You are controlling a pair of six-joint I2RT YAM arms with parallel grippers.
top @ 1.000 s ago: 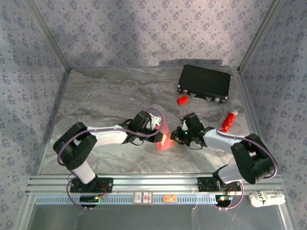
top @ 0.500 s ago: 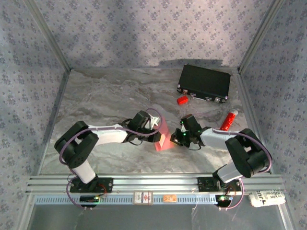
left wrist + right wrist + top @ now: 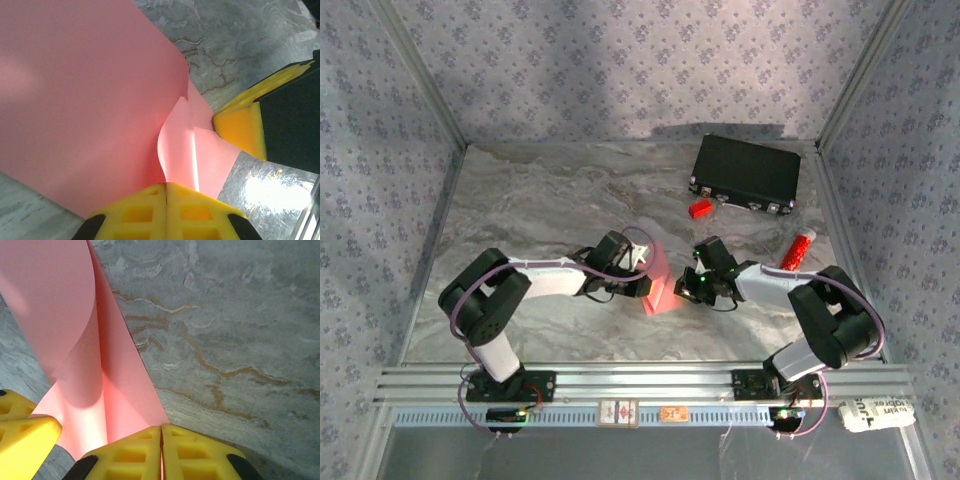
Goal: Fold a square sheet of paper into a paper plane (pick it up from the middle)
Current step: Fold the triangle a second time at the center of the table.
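The square sheet of paper stands curled and partly folded near the middle of the marble table, held up between both grippers. My left gripper is shut on its left side. In the left wrist view the yellow pads meet on the pink sheet, and a folded flap rises just beyond them. My right gripper is shut on the sheet's right edge. In the right wrist view the paper runs down into the closed pads. The left gripper's yellow finger shows at the lower left there.
A black case lies at the back right, with a small red block in front of it. A red-and-white tube lies just behind my right arm. Metal posts and patterned walls bound the table on three sides.
My right arm has shifted slightly at the elbow, but its gripper has barely moved. The left gripper and the sheet have barely moved.
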